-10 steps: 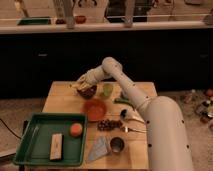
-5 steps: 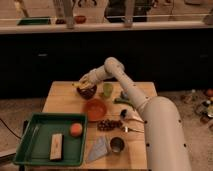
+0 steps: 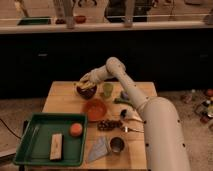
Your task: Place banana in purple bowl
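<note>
The purple bowl (image 3: 86, 92) stands at the back of the wooden table (image 3: 60, 97), left of the yellow-green cup (image 3: 107, 89). My gripper (image 3: 84, 80) hangs right over the bowl's far rim, at the end of the white arm (image 3: 117, 70) reaching in from the right. The banana (image 3: 87, 84), pale yellow, shows at the gripper, just above or on the bowl's rim. I cannot tell whether it is held or resting in the bowl.
An orange bowl (image 3: 95, 109) sits in front of the purple one. A dark green vegetable (image 3: 121, 100), grapes (image 3: 105, 125), a metal cup (image 3: 117, 145) and a grey cloth (image 3: 99, 148) lie nearby. A green tray (image 3: 30, 145) holds an orange fruit (image 3: 76, 129) and a bar (image 3: 56, 146).
The gripper has stayed over the purple bowl with the banana at it, shifting only slightly. Nothing else has moved.
</note>
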You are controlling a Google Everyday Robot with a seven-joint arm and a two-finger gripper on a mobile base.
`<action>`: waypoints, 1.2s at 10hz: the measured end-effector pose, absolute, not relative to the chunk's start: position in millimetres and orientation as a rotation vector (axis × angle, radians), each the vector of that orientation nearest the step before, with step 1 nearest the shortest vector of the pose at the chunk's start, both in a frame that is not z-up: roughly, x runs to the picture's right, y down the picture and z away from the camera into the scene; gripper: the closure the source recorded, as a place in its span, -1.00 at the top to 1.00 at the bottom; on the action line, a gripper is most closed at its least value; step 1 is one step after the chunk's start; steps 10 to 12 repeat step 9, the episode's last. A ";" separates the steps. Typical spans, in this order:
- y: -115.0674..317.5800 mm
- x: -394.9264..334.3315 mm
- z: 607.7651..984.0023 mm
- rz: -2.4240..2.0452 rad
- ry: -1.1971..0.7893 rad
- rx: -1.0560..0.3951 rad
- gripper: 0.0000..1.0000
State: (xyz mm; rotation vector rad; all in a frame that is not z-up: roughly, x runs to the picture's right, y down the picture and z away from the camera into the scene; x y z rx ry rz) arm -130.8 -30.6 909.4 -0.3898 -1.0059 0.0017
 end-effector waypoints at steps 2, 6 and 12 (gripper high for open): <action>-33.2 -126.8 909.6 0.008 -1.011 -0.387 0.60; -41.2 -114.5 912.8 0.001 -1.003 -0.421 0.60; -45.4 -110.0 914.3 -0.030 -0.996 -0.469 0.60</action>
